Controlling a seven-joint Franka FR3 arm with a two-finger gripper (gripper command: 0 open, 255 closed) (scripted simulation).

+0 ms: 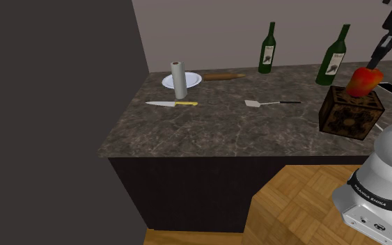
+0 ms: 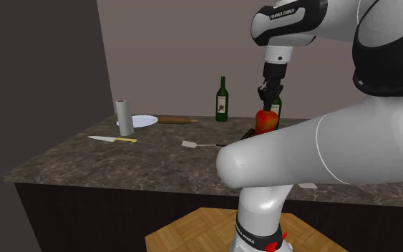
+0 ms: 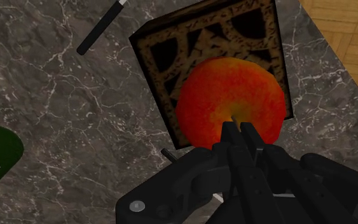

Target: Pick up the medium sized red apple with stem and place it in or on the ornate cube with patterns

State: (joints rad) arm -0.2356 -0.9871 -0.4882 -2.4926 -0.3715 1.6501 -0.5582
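I have the tool (image 1: 372,65) clamped on the stem end of the red apple (image 1: 363,81); in the wrist view its two fingers are pinched almost together around the stem. The apple hangs right over the brown patterned cube (image 1: 351,113), at the cube's twelve o'clock in the shoulder view, and I cannot tell whether its underside touches the top face. Its stem-to-base axis runs close to upright, with the stem toward the tool and leaning to about one o'clock in that view. The cube stands on the dark marbled table (image 1: 208,132), with a spatula (image 1: 272,103) at its nine o'clock and a green bottle (image 1: 334,59) at its eleven o'clock.
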